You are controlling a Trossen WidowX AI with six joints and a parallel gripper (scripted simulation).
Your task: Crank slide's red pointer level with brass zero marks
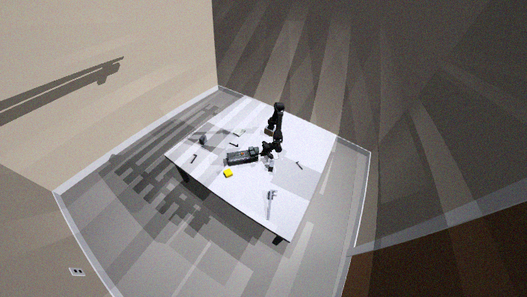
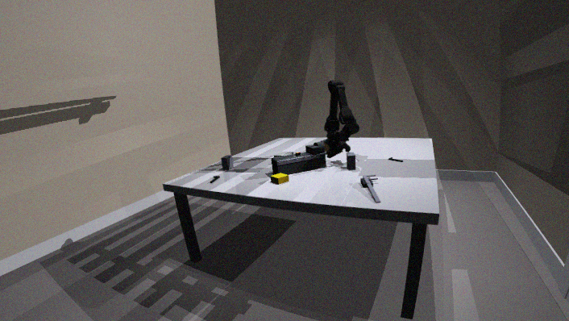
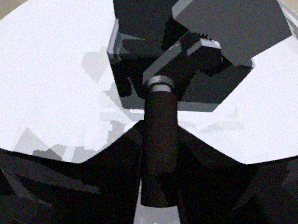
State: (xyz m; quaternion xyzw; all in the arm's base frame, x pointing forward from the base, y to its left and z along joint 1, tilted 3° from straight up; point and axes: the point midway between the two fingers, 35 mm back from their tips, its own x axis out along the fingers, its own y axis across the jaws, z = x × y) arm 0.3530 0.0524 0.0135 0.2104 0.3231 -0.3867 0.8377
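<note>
The slide machine (image 1: 242,157) (image 2: 299,163), a long dark housing with a raised block at one end, stood on the white surface (image 1: 295,186) (image 2: 403,177), and everything else lay around it. At the machine's block end, the black arm (image 1: 278,119) (image 2: 342,106) bent down from above, and its claw (image 1: 264,154) (image 2: 330,153) (image 3: 154,127) was closed on the crank's dark brown handle (image 3: 160,135), one finger to each side of the grip. A pale collar (image 3: 160,83) joined the handle to the crank arm (image 3: 175,62), which ran aslant in front of the machine's end. A small orange-red spot (image 1: 242,153) (image 2: 298,154) showed on top of the machine; whether it was level with the zero marks could not be told at that size. A yellow block (image 1: 228,172) (image 2: 280,178) sat just beside the machine, near the end away from the claw. A grey block (image 1: 271,166) (image 2: 350,160) stood near the machine's crank end, and a caliper (image 1: 269,205) (image 2: 371,189) lay farther out from the machine on that side, towards the surface's edge.
</note>
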